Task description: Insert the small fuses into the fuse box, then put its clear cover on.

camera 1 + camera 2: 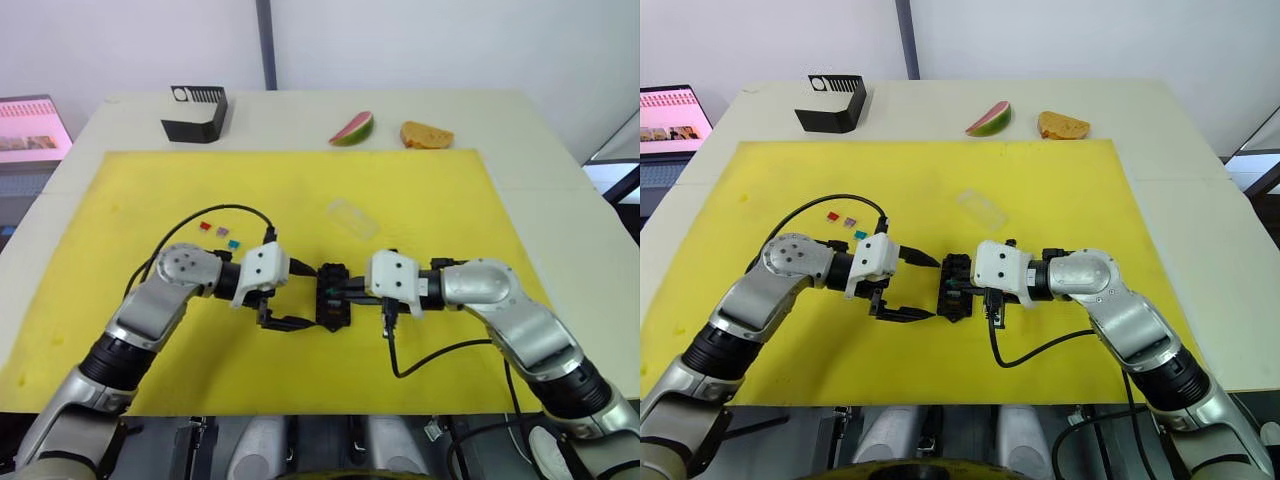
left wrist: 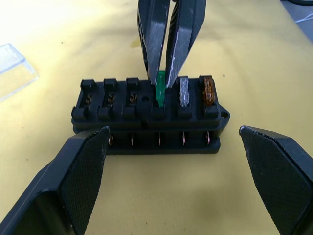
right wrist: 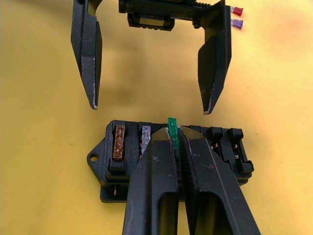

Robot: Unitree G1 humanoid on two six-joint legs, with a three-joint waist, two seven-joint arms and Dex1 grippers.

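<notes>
Yellow matting (image 1: 150, 200) covers the middle of the pale worktop (image 1: 560, 200), and the black fuse box (image 1: 331, 296) lies near its centre, between the two grippers. The right gripper (image 3: 174, 134) has its jaws closed on the green fuse (image 2: 160, 90), holding it upright over a middle slot of the box. The left gripper (image 2: 173, 142) faces it from the opposite side with jaws spread wide, one finger on each side of the box and neither touching it.

The wrist views show what the head views cannot: an amber fuse (image 2: 208, 91) sits in the end slot and a grey fuse (image 2: 184, 91) in the slot next to it, with the green one just beside the grey. Three slots toward the other end are unfilled, metal contacts visible inside.

The head views give the wider layout. The red fuse (image 1: 833, 215), purple fuse (image 1: 850, 221) and teal fuse (image 1: 861, 235) lie loose on the mat behind the left arm, well apart from the box. The clear cover (image 1: 351, 217) rests flat on the mat beyond the box. Off the mat at the far edge stand a larger black angular box (image 1: 196, 113), a watermelon slice (image 1: 353, 129) and a piece of bread (image 1: 426, 135). Bare mat lies between the box and the near edge, crossed by a loop of black cable (image 1: 440, 355) under the right arm.
</notes>
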